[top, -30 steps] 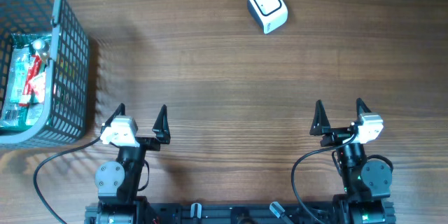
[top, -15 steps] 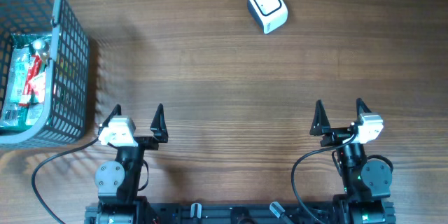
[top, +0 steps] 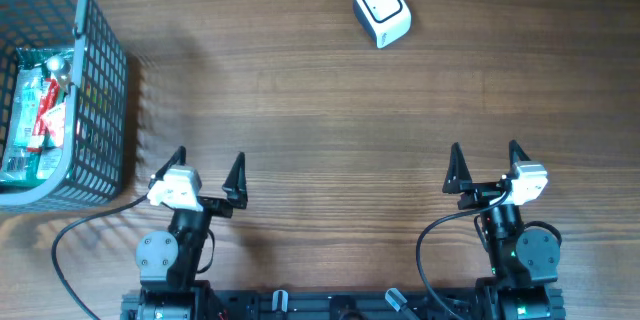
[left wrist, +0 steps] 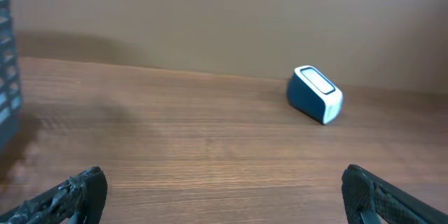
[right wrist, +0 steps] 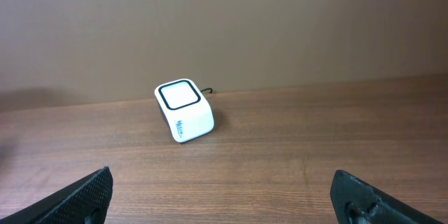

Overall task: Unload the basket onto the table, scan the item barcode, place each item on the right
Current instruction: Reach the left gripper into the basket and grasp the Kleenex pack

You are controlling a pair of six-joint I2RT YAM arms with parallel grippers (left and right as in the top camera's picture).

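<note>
Sitting low at the near edge of the table (top: 320, 110), both arms facing the far side, nothing picked yet. My left gripper (top: 208, 155) has its fingers spread wide with nothing between them; my right gripper (top: 484, 147) is the same, wide apart and empty. The scanner (top: 382, 7) is at the far edge, right of centre and well apart from both of us. Its dark-framed window faces up and tilts toward my side, which I read as set up so an item can be held over it from here. A thin cable runs off its back, so I'd treat it as fixed in place. The basket (top: 110, 110) is at the far left, much nearer my left arm than my right, so my guess is that the left does the pick and the right stays clear or helps turn the pack. Inside are packaged items (top: 40, 110) lying flat and overlapping against the bottom: one red-and-white pack, with green and clear wrapping around it. I can't get an exact count and no barcode shows from above. The grid walls are tall, so I expect to go in from the top. The scan hasn't begun, and everything to be scanned is in the basket.
</note>
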